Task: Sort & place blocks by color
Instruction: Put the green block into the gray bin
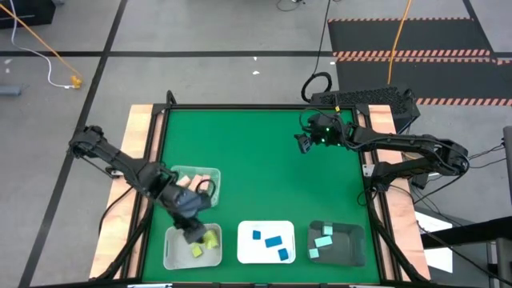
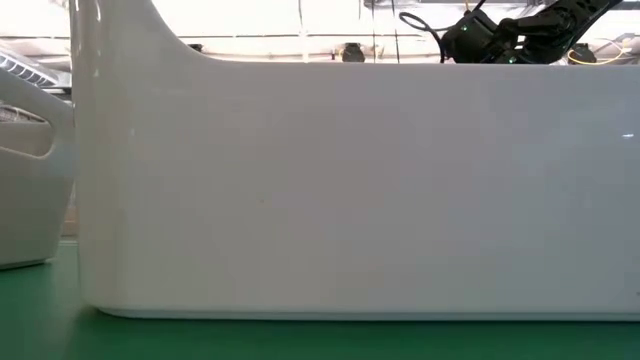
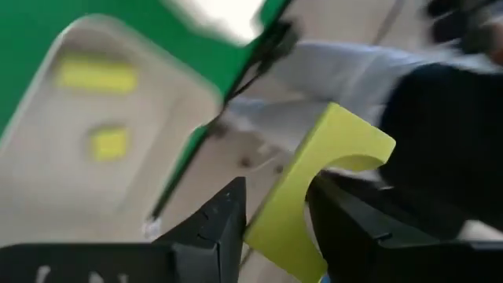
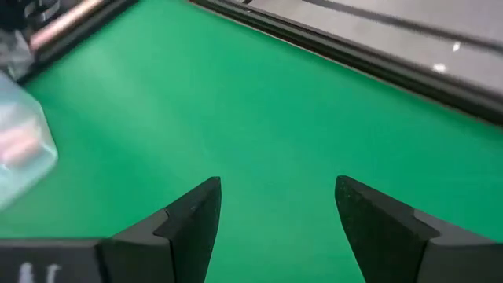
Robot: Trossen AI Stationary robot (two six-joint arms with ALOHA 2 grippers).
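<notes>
Your left gripper (image 1: 194,234) is over the near left corner of the green table (image 1: 256,160), above the pale tray (image 1: 174,254) at the front edge, and its fingers (image 3: 216,228) are clamped on a yellow-green block (image 3: 318,177), a notched piece with a curved cut-out in one end; you can see it gripped between the two dark pads in the left wrist view, tilted, with the tray out of focus beyond it. That tray already holds two more yellow-green blocks (image 1: 197,251), which also show as blurred yellow shapes (image 3: 96,75) in the wrist view. Just behind it sits a clear tray (image 1: 210,178) with salmon-pink pieces (image 1: 187,182) inside, partly hidden by your left arm. To the right along the front edge, the white tray (image 1: 244,252) carries three blue blocks (image 1: 274,242), and the dark tray (image 1: 352,248) beside it carries the pale mint blocks (image 1: 323,241). Your right gripper (image 4: 277,206) hangs over the far right part of the table, well apart from all the trays, fingers spread with nothing between them and only bare green mat beneath. In the low view a white tray wall (image 2: 350,190) close to the lens blocks nearly everything, with the right arm (image 2: 500,30) showing above it
</notes>
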